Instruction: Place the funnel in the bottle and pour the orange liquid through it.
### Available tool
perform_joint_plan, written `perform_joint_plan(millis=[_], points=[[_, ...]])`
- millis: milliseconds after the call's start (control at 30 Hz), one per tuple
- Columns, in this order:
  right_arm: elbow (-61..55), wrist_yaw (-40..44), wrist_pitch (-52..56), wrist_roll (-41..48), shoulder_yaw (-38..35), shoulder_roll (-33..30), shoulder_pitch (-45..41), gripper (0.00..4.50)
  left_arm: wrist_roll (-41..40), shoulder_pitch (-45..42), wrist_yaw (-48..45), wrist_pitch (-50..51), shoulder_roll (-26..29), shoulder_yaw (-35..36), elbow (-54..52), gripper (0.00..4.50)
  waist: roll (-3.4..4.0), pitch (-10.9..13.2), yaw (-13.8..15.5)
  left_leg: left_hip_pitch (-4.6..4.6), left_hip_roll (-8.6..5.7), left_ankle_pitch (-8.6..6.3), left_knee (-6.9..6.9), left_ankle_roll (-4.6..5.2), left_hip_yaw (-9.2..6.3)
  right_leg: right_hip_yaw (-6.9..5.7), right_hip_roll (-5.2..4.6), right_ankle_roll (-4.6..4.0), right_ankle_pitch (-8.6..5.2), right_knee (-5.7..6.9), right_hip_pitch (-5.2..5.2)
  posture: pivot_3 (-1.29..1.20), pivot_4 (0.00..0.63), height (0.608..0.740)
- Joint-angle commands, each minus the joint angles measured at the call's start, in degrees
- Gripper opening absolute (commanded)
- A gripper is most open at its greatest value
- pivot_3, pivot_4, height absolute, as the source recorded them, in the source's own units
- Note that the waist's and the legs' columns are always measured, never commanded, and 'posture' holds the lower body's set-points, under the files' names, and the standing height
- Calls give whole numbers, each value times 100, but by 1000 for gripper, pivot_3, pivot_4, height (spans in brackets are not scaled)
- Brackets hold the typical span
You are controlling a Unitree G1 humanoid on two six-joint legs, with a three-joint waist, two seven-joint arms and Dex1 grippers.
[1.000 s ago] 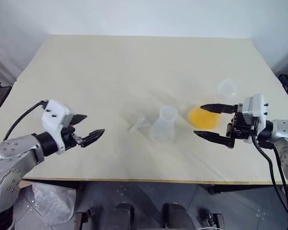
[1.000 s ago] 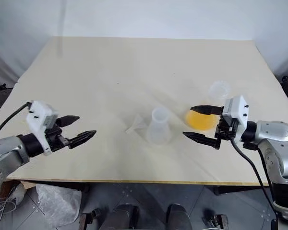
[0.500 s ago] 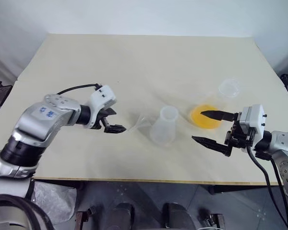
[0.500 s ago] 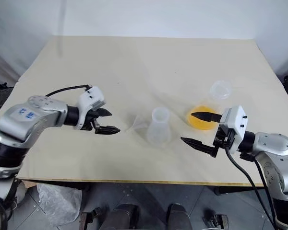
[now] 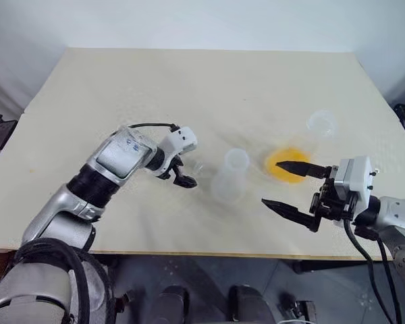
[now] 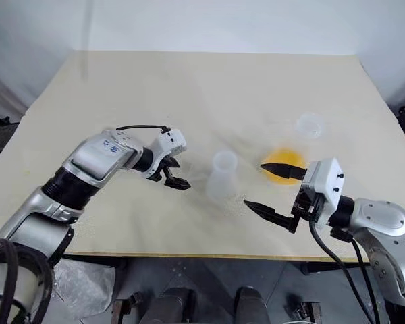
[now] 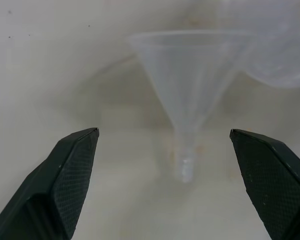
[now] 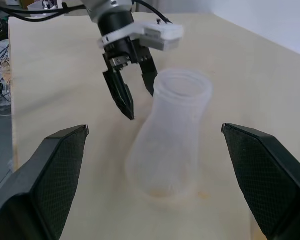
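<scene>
Wide cream-coloured table point(image 5: 155, 88) carries everything. Larger clear conical flask point(image 5: 304, 145) stands upright at right, yellow-orange liquid point(image 5: 287, 164) pooled in its base. Right gripper point(image 5: 287, 185), jaws spread wide and empty, hovers just in front of it. Smaller clear conical flask with wide short neck point(image 5: 229, 177) stands upright mid-table. Left gripper point(image 5: 183, 174), jaws wide apart, holding nothing, straddles the small transparent plastic funnel point(image 7: 190, 95), lying on the table just left of the smaller flask.
</scene>
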Motion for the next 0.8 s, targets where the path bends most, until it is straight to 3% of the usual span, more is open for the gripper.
perform_joint_plan(millis=[33,433,533,800], points=[[-278,-121,-14,115,-148,42,80,4500,308,-265,-221,-189,-68,-159,139,4471,-1,1,0,-2,0,0,0,0,0,0,0,0,0,-2,-1,0,150,740],[-457,-333,-91,69,-210,89,371,4500,961,-770,-753,-270,-507,-569,662,4471,-2,1,1,-3,-9,1,2,1,0,-1,0,1,1,0,-2,0,150,740],[-467,-360,-108,49,-240,79,419,4500,1093,-782,-873,-253,-505,-685,651,3854,-2,1,-2,-3,-9,1,2,1,0,-1,1,1,1,1,-2,0,150,740],[-512,-421,-134,32,-289,62,493,4500,1236,-702,-1046,-206,-538,-675,507,1372,-2,1,-1,-3,-7,1,4,1,0,0,1,1,0,6,-3,0,150,740]])
